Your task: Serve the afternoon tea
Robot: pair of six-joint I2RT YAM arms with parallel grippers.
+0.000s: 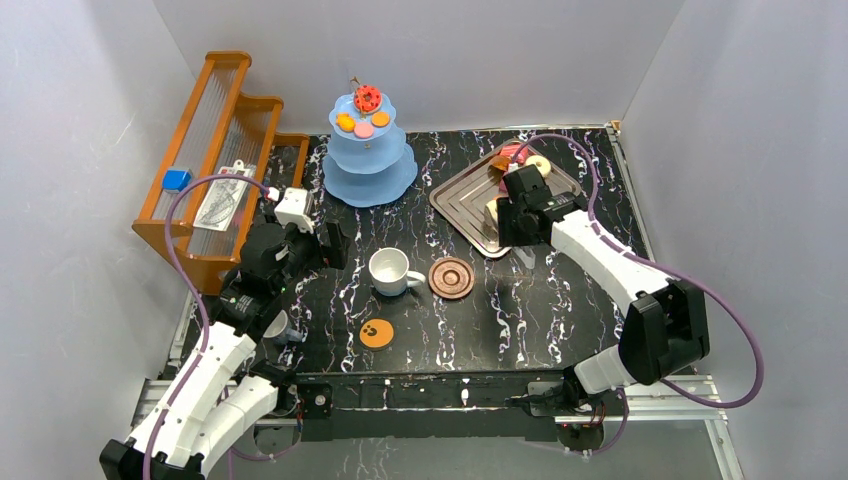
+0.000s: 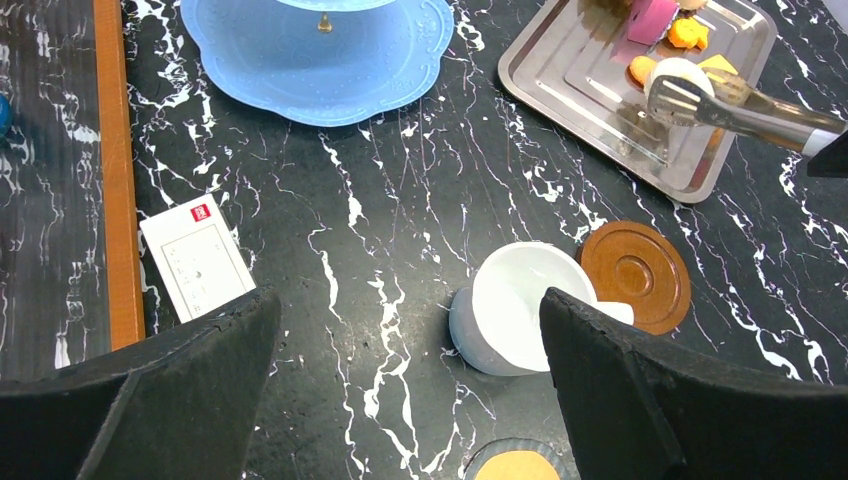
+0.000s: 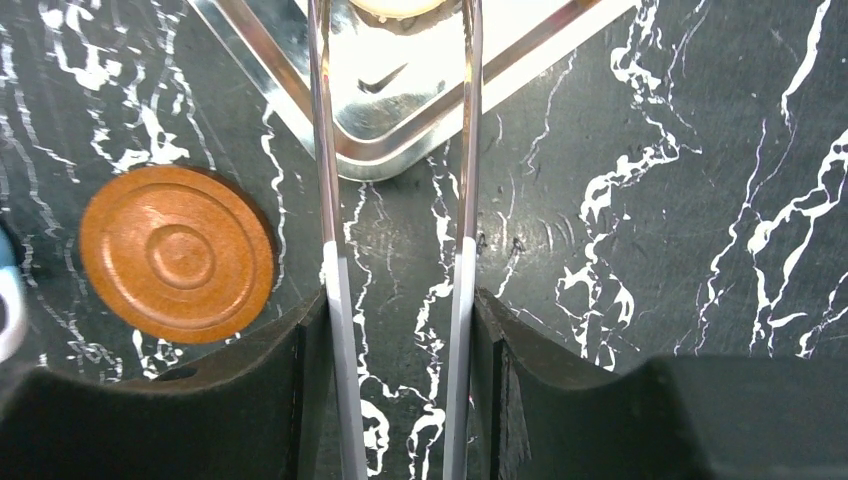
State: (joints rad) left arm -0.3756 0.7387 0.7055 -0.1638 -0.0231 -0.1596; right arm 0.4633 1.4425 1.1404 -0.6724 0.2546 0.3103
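Observation:
My right gripper (image 3: pixel 400 310) is shut on a pair of metal tongs (image 3: pixel 330 180). Their tips hold a pale round pastry (image 2: pixel 672 80) over the silver tray (image 1: pixel 465 205). More pastries (image 1: pixel 525 158) lie at the tray's far end. The light-blue stand (image 1: pixel 370 165) carries red (image 1: pixel 367 98), orange (image 1: pixel 345 122) and pink (image 1: pixel 363 130) pastries. The white mug (image 1: pixel 388 271) stands left of the brown saucer (image 1: pixel 451 278), with the paw-print coaster (image 1: pixel 376 333) nearer me. My left gripper (image 2: pixel 410 310) hangs open over bare table left of the mug. The grey cup (image 1: pixel 276 327) peeks out beside the left arm.
An orange wooden rack (image 1: pixel 215 150) fills the left side, with a blue item (image 1: pixel 176 179) on it. A white card (image 2: pixel 197 255) lies beside the rack. White walls close in the table on three sides.

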